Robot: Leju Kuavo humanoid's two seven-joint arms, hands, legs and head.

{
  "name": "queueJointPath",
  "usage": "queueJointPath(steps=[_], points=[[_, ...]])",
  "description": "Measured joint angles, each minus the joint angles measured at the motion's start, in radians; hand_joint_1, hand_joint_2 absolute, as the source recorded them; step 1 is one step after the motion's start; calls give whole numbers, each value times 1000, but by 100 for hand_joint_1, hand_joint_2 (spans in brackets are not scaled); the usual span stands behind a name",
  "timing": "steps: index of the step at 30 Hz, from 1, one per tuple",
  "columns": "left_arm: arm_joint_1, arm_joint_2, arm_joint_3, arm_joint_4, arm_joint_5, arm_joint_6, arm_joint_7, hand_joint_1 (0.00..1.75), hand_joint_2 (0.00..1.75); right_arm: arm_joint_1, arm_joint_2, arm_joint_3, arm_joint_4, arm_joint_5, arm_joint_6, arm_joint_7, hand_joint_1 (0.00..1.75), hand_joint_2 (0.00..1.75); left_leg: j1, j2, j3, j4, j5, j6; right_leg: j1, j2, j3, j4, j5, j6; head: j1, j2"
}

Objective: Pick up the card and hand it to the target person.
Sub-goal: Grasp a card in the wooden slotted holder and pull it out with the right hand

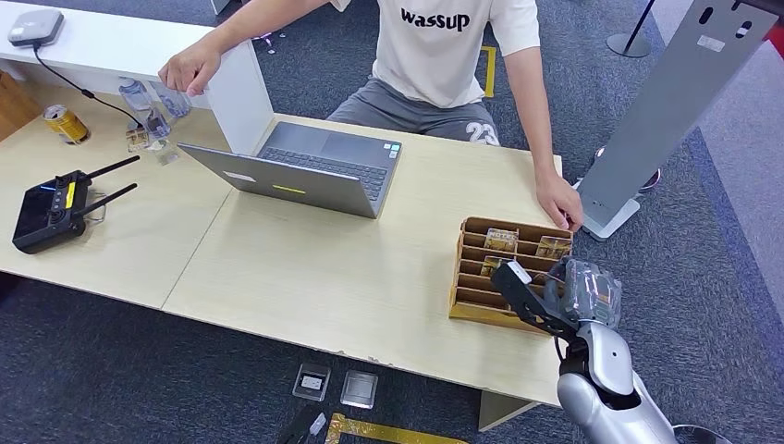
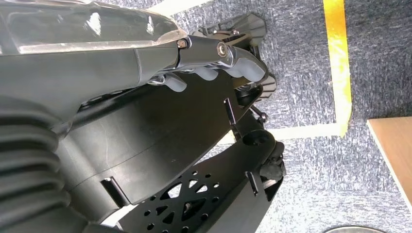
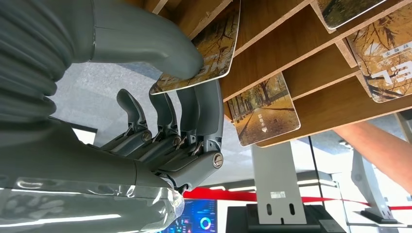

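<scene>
The right hand (image 1: 564, 301) reaches over the near edge of a wooden card rack (image 1: 473, 277) that sits on the right end of the pale tabletop (image 1: 324, 277). In the right wrist view the thumb (image 3: 160, 46) presses on one face of a card (image 3: 214, 53) printed with autumn trees, and the fingers (image 3: 206, 111) press on its other face, so the hand pinches this card while it sits in one slot of the rack. Other cards with the same tree print stand in neighbouring slots, among them one (image 3: 265, 114) just beside the pinched card and two (image 1: 501, 240) visible in the far rows from the head view.

A person in a white T-shirt (image 1: 453, 46) sits on the far side of the tabletop, facing the robot. One of the person's hands (image 1: 560, 202) rests on the tabletop edge just beside the far corner of the rack; the other hand (image 1: 189, 67) rests on a white shelf (image 1: 111, 46) further left.

An open grey laptop (image 1: 305, 166) lies in the middle of the tabletop. At the left end lie a black remote controller (image 1: 51, 211) with two antennas and a drink can (image 1: 67, 123).

The left hand (image 2: 214, 63) hangs above grey carpet (image 2: 301, 58) marked with yellow tape (image 2: 337, 63), its fingers curled in with nothing between them.
</scene>
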Motion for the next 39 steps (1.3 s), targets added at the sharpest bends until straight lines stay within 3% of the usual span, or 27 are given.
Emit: queueJointPath(steps=[6,12,19,25,33,39], points=[[1,0,0,0,6,-2,0,0,175,7,-5,-2,-23,4,8,21,140,175,0,0,0,0,0,0,0,0,0,0,0,0,0,0],[1,0,0,0,9,-2,2,0,175,30,-33,-18,-143,26,78,81,140,175,0,0,0,0,0,0,0,0,0,0,0,0,0,0],[2,2,0,0,21,-2,2,0,175,65,-81,-64,-456,32,263,162,140,175,0,0,0,0,0,0,0,0,0,0,0,0,0,0],[2,3,1,0,23,-2,2,0,175,79,-101,-89,-689,18,317,164,140,175,0,0,0,0,0,0,0,0,0,0,0,0,-1,0],[1,3,1,0,21,-3,8,0,175,80,-94,-88,-761,0,200,80,140,175,0,0,0,0,0,0,0,1,0,0,0,0,-1,0],[-2,2,1,0,14,-5,17,0,175,64,-67,-82,-674,75,-38,-1,140,175,0,0,0,0,0,0,0,0,0,0,0,0,-1,0]])
